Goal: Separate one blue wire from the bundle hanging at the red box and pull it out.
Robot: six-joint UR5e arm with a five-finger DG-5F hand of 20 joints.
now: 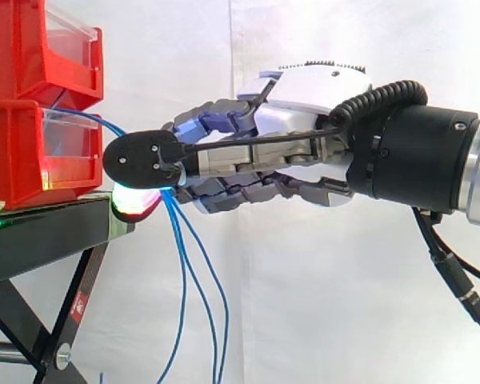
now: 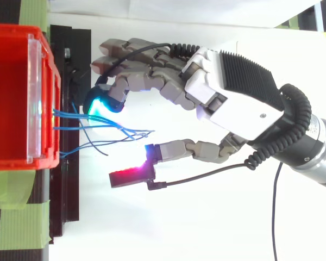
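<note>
Strands of thin blue wire (image 1: 183, 272) spilled from the front of the lower red plastic bin (image 1: 16, 152) and hung past the edge of the black metal stand (image 1: 40, 232). I saw the grey-and-white robot hand (image 2: 228, 92) spread wide, its thumb well apart from its bent fingers, pinching nothing. One cyan fingertip (image 2: 100, 104) touched the strands. A white curtain (image 1: 320, 304) hung behind, and a second red bin (image 1: 32, 48) sat stacked above.

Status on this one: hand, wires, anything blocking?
Hand open, fingers at the bundle, thumb apart. Thin blue wires hang from the red plastic box, none pulled out yet. No obstruction seen.
</note>
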